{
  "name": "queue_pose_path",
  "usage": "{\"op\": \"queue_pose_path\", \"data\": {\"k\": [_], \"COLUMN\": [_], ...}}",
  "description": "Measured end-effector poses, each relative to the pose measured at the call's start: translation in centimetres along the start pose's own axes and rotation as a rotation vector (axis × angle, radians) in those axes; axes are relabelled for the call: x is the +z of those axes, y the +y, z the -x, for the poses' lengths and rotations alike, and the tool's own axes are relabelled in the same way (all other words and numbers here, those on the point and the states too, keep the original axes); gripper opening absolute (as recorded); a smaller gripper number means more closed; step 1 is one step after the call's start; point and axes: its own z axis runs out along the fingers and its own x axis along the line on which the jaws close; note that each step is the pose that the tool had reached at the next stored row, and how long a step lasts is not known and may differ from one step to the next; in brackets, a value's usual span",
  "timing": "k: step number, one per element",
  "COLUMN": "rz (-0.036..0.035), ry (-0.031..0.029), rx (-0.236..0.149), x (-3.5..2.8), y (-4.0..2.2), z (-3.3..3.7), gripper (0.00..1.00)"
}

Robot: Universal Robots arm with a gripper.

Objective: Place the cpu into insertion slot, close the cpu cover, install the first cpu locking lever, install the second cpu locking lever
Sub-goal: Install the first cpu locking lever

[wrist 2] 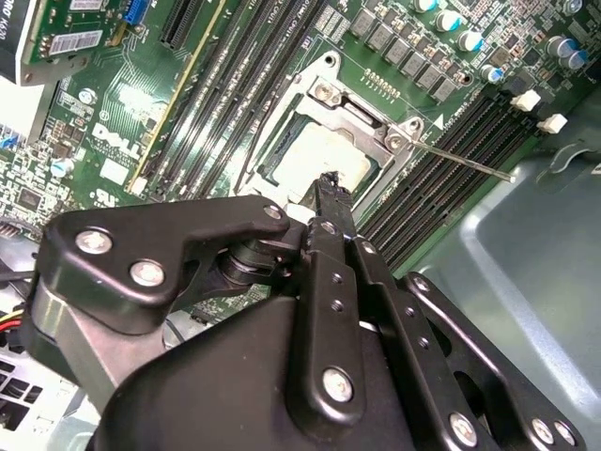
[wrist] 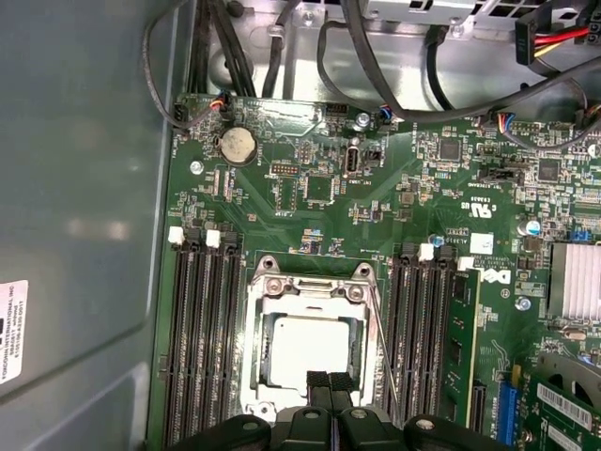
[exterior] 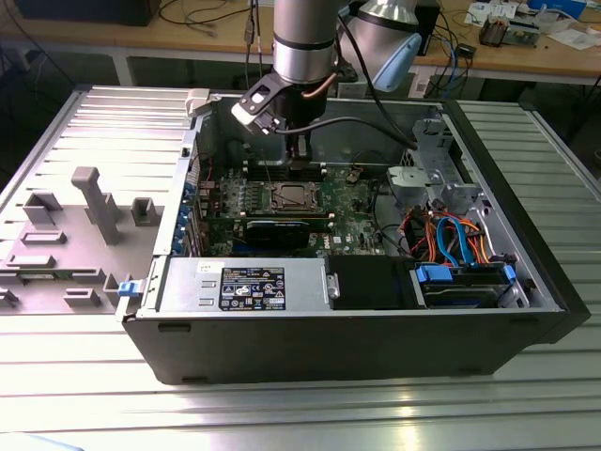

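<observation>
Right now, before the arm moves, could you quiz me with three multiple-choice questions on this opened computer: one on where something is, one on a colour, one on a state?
1. Where is the cpu?
A) on the grey tray outside the case
B) in the socket between the black memory slots
C) held in the fingers

2. What colour is the circuit board?
A) blue
B) red
C) green

3. How is the cpu cover?
A) lying flat around the cpu
B) standing upright
C) taken off, lying on the table

Answers:
1 B: the first wrist view shows its silvery top inside the socket.
2 C: the board is green in every view.
3 A: the frame lies flat, with the cpu showing through its window.
</observation>
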Motion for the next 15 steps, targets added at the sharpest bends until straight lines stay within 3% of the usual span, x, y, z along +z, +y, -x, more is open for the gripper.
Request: {"op": "queue_pose_path", "data": {"k": [15], "rz": [0.0007], "ry": [0.0001], "rx": [-0.067], "x": [0.0], "y": [0.0], "z": [0.0], "gripper": [0.11]}}
